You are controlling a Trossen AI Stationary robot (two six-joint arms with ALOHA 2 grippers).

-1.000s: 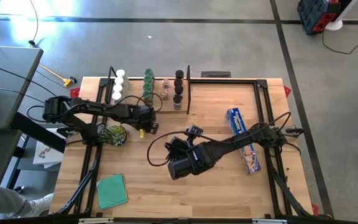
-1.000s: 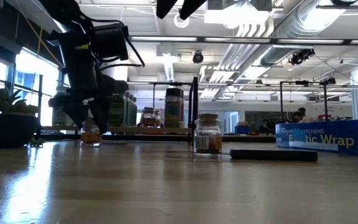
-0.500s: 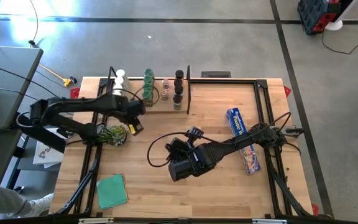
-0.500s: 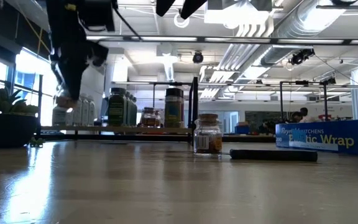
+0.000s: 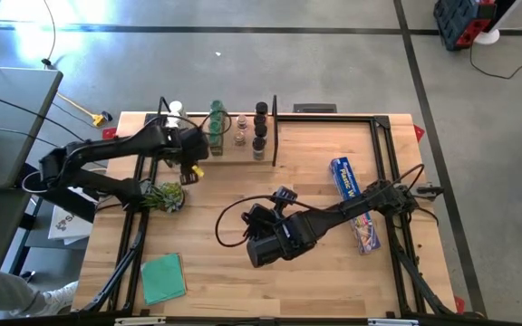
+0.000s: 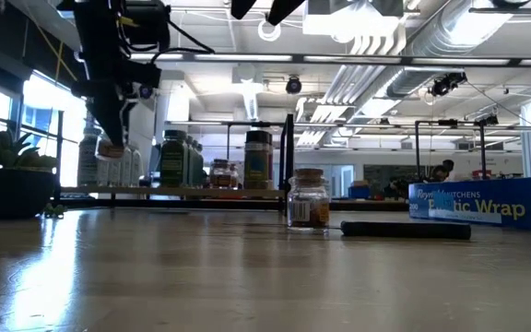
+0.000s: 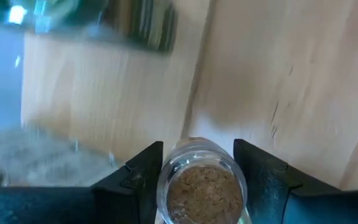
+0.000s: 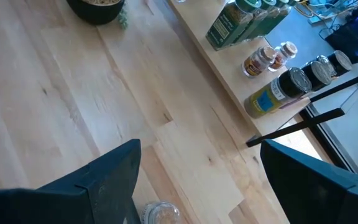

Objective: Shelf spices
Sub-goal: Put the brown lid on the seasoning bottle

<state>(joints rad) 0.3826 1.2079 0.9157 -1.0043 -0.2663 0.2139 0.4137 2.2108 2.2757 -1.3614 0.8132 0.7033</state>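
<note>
Left gripper [image 7: 196, 180] is clamped on a clear jar [image 7: 197, 190] of brown spice, held above the shelf [image 5: 234, 152] near the white-capped jars [image 5: 174, 110]. Right gripper [image 8: 194, 186] hangs with fingers wide apart over the table [image 5: 234, 272], above another jar [image 6: 308, 199]; beside that lies a knife [image 6: 406, 230].

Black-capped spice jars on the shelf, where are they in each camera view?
High view: black-capped jars at the right end of the shelf, beside the black upright rod.
Low view: centre, just left of that rod.
Left wrist view: not in it.
Right wrist view: upper right, near the rod.
</note>
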